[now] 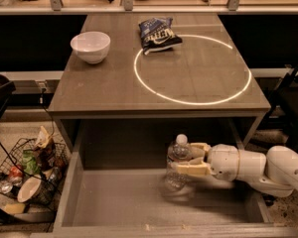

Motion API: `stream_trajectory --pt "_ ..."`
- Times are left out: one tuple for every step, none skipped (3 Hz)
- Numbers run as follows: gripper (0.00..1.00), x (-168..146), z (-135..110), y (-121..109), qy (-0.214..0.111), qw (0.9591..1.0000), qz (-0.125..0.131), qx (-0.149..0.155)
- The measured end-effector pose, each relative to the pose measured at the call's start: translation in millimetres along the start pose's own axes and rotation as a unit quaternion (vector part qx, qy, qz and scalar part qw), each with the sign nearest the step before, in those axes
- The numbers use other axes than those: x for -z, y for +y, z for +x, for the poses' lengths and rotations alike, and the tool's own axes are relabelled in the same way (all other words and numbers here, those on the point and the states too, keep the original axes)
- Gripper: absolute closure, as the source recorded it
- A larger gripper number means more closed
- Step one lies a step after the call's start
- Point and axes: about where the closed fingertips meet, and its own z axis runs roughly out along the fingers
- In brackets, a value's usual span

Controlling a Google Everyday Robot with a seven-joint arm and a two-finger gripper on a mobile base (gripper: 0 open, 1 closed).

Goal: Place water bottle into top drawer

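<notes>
The water bottle (178, 161), clear and ribbed with a white cap, stands upright inside the open top drawer (114, 202), its base at or just above the grey drawer floor. My gripper (187, 158) reaches in from the right on a white arm and is shut on the bottle's middle, one tan finger (191, 170) in front and one behind. The drawer is pulled out under the table and holds nothing else that I can see.
On the table top (104, 90) stand a white bowl (90, 46) at the back left and a blue chip bag (158, 32) at the back middle, with a ring of light drawn on the surface. A wire basket of rubbish (27, 175) sits on the floor to the left.
</notes>
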Motion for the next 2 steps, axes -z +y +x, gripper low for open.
stream_trajectory --pt "0.82 -1.9 -0.8 0.9 0.0 1.0 -0.002 0.0" --pt "0.59 -3.7 -1.2 1.7 0.0 1.0 -0.004 0.0"
